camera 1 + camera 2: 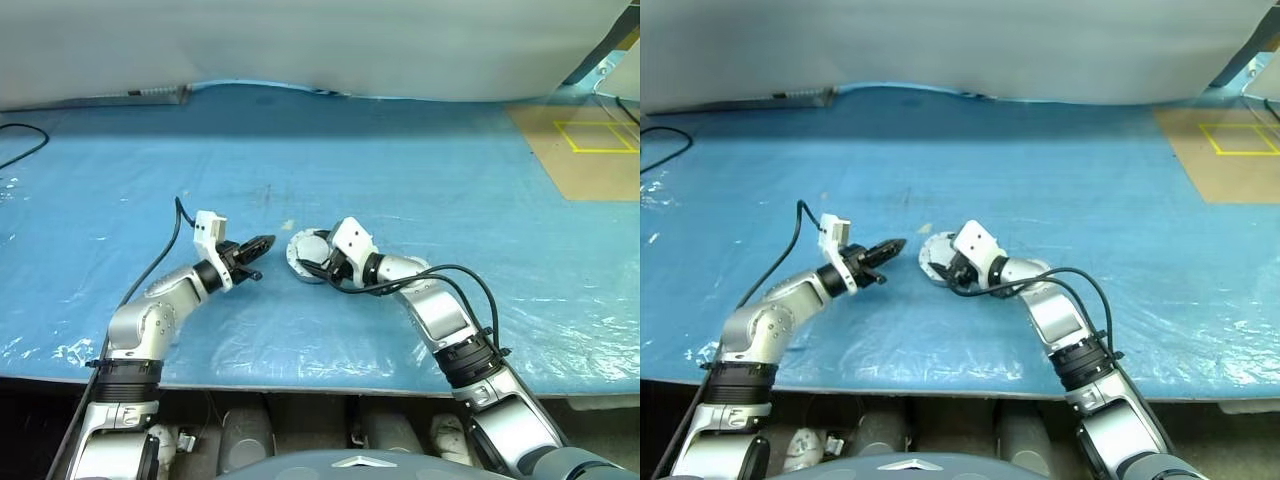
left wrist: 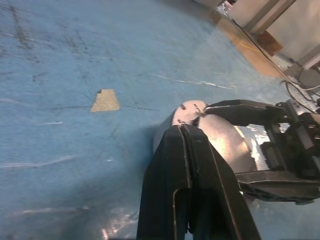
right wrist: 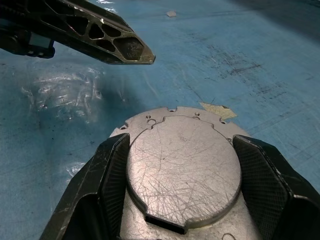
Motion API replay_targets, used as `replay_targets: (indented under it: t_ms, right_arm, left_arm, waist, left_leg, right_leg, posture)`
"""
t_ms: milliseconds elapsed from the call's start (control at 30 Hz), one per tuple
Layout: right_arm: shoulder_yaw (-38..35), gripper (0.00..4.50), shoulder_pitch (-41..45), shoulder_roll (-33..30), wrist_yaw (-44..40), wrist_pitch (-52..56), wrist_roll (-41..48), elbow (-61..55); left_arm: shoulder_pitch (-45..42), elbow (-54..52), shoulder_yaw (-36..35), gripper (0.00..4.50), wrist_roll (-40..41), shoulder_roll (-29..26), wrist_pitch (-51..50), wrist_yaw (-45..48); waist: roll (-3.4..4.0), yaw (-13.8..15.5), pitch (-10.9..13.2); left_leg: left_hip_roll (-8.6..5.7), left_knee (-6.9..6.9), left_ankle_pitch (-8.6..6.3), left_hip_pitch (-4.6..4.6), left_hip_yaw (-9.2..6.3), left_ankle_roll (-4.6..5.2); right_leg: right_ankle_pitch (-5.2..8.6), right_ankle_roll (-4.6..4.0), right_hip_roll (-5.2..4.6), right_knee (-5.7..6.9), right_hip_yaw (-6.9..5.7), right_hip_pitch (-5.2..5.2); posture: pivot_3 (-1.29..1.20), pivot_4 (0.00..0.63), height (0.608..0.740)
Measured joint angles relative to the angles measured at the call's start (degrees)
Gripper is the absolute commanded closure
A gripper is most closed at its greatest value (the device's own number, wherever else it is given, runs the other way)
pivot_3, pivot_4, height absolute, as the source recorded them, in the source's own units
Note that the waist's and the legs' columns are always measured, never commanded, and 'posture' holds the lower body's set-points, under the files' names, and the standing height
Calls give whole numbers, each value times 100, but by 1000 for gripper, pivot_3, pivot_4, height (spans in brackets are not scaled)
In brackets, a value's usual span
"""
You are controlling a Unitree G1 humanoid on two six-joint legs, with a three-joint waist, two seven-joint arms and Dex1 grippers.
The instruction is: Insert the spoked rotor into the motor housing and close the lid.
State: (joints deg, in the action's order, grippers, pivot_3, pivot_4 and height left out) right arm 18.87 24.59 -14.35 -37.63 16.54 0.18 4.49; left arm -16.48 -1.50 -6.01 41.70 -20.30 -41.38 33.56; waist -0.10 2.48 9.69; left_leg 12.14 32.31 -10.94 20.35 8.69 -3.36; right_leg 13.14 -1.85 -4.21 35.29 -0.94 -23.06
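Gripping the motor housing (image 3: 182,175) between its fingers, the right claw (image 1: 318,262) holds it on the blue table (image 1: 420,170); left claw (image 1: 262,246) hovers beside, pressed together.

We count 1 round silver disc (image 3: 182,170), scratched face up, 2 black grippers: left gripper (image 1: 262,244) & right gripper (image 3: 182,200). Also 1 blue plastic sheet (image 1: 420,160), 1 tan scrap (image 2: 105,101), 1 yellow-outlined square (image 1: 597,136).
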Motion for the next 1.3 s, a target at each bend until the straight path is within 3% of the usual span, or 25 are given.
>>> replay_targets:
  t_ms: [1067,1233,1300]
  right_arm:
    - [-48,1550,17,17,-30,-98,8,111]
    - [-198,39,-92,-19,-112,-28,130,-21]
    - [-243,39,-161,-56,-174,30,214,-119]
  left_arm:
    - [-520,389,558,4500,-689,136,-367,259]
    - [-562,403,625,4500,-781,160,-363,360]
    - [-575,403,638,4500,-793,167,-361,395]
  waist:
    - [2,3,-2]
    - [3,25,-2]
    - [3,38,-2]
  left_leg:
    - [-5,-23,-1,-2,-2,1]
    - [-10,-37,-1,1,-2,1]
    - [-17,-48,0,3,-2,1]
  right_leg:
    - [1,4,-2,-40,-1,13]
    - [2,6,-4,-54,-2,13]
    - [5,9,-8,-60,-2,12]
  posture:
    - [0,150,740]
    - [0,150,740]
    - [0,150,740]
